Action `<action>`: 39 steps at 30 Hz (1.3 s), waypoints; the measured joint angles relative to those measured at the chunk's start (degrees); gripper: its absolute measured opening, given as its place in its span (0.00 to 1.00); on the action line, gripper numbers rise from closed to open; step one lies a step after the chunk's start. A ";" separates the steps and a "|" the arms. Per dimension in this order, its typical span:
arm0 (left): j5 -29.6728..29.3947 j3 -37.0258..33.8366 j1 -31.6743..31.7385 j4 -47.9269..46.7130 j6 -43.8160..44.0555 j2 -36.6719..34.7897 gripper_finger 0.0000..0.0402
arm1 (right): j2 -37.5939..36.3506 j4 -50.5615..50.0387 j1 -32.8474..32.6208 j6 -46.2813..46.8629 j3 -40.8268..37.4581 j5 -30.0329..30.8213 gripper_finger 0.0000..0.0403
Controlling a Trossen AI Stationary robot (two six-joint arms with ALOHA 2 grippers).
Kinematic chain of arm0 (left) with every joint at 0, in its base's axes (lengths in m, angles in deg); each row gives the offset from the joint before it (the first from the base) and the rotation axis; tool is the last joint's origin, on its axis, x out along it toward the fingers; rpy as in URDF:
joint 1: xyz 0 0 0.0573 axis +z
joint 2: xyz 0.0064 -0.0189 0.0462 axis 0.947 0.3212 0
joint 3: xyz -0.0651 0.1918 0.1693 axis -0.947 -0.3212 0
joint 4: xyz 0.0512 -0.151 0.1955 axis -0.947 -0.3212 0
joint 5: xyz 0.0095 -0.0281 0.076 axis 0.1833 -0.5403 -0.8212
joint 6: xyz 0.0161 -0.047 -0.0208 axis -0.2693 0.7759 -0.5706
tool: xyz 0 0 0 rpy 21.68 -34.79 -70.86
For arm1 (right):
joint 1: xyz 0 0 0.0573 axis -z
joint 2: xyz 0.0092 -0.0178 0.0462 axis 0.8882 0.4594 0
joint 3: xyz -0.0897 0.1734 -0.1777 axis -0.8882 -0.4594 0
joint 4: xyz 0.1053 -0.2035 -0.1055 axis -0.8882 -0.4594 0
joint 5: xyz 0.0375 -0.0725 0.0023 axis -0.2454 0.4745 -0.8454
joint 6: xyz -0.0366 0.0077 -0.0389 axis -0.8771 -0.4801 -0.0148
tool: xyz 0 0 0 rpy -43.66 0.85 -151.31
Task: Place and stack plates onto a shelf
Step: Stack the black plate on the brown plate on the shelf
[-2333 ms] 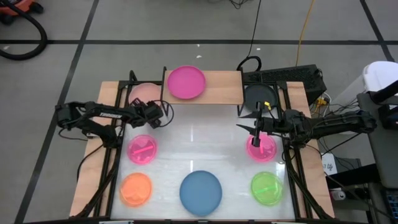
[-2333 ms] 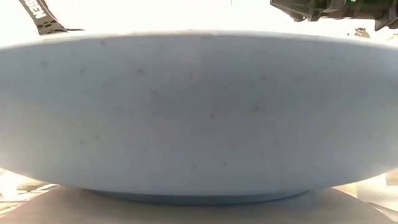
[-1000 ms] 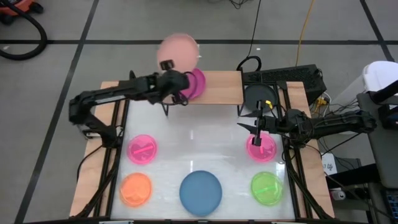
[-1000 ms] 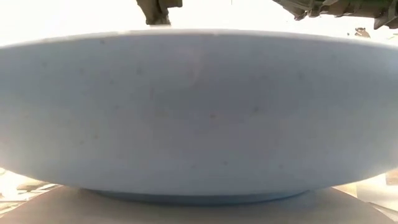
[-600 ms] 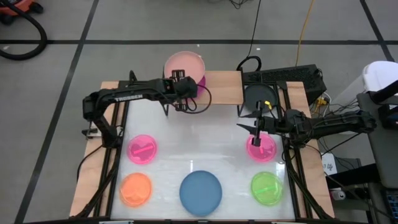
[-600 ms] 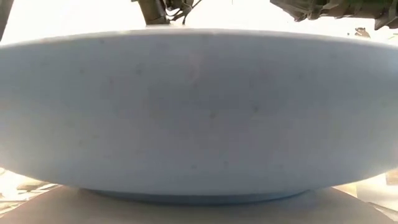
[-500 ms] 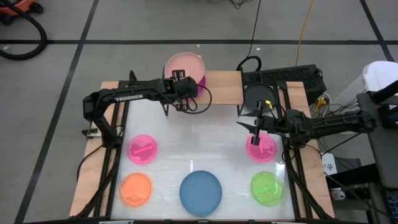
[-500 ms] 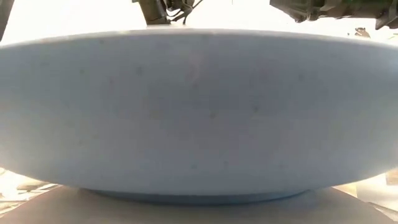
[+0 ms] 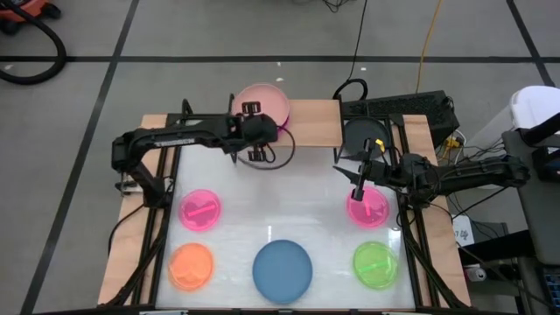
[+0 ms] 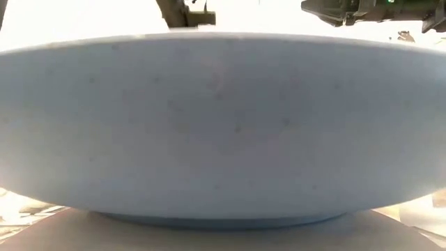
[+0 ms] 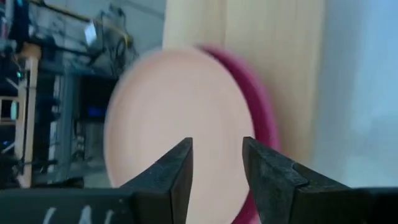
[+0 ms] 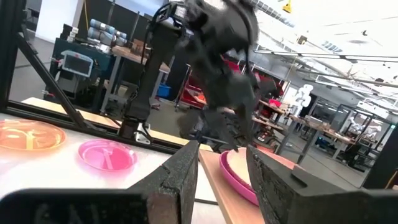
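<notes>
The pale pink plate (image 9: 264,101) lies on the magenta plate (image 9: 282,128), whose rim shows beside it, on the wooden shelf (image 9: 311,122) at the far edge. My left gripper (image 9: 253,115) is open over the pink plate's near rim (image 11: 186,118); its fingers do not touch the plate. My right gripper (image 9: 356,185) is open and hovers high above the small hot pink plate (image 9: 368,208) on the table's right side. The right wrist view shows the stacked plates (image 12: 239,169) past the open fingers. The dark grey plate (image 9: 363,134) lies right of the shelf.
On the white table lie a second hot pink plate (image 9: 200,210), an orange plate (image 9: 191,266), a blue plate (image 9: 283,269) and a green plate (image 9: 375,264). The blue plate (image 10: 223,125) fills the low view. The shelf's right half is bare wood.
My left gripper brought the pale pink plate down from high over the shelf's far edge onto the magenta plate, then drew back a little toward the near edge. The pink plate now lies flat on the magenta one.
</notes>
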 joint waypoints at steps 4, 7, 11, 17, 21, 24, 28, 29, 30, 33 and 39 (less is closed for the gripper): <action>-0.04 0.00 -5.42 0.26 5.28 -4.97 0.37 | -0.01 -0.88 0.00 -0.72 0.00 0.07 0.29; -1.42 0.00 -9.48 0.58 11.85 -10.16 0.37 | -0.01 -1.97 0.00 -1.16 0.00 0.18 0.29; -4.49 -3.43 -12.87 3.13 19.38 -16.83 0.37 | 0.00 -2.78 0.05 -0.80 0.00 5.48 0.29; -5.11 -21.86 -14.42 19.64 19.27 -27.21 0.37 | 0.00 -5.11 1.16 -1.93 0.00 10.49 0.29; -3.97 -37.23 -15.39 39.94 19.79 -33.52 0.37 | -0.02 -5.58 1.14 -1.47 0.00 10.43 0.29; -0.23 -48.99 -15.39 63.15 18.97 -34.88 0.37 | 0.02 -5.92 1.17 -0.90 0.00 12.13 0.29; 4.32 -60.07 -15.37 88.54 18.68 -32.94 0.37 | 0.02 -4.53 1.83 -2.17 0.85 13.80 0.29; 4.53 -61.99 -15.41 92.60 18.34 -32.35 0.37 | 0.00 -4.17 2.14 -2.17 1.60 13.82 0.29; 4.55 -63.50 -15.31 95.97 17.84 -31.93 0.37 | 0.01 -4.26 2.34 -2.19 2.72 13.76 0.29; 4.51 -65.58 -14.52 102.49 17.70 -31.14 0.37 | 0.46 -9.26 3.35 -1.50 7.16 13.73 0.29; 4.55 -65.33 -14.08 102.69 17.62 -30.98 0.37 | 5.15 -27.85 7.40 5.19 18.70 14.91 0.29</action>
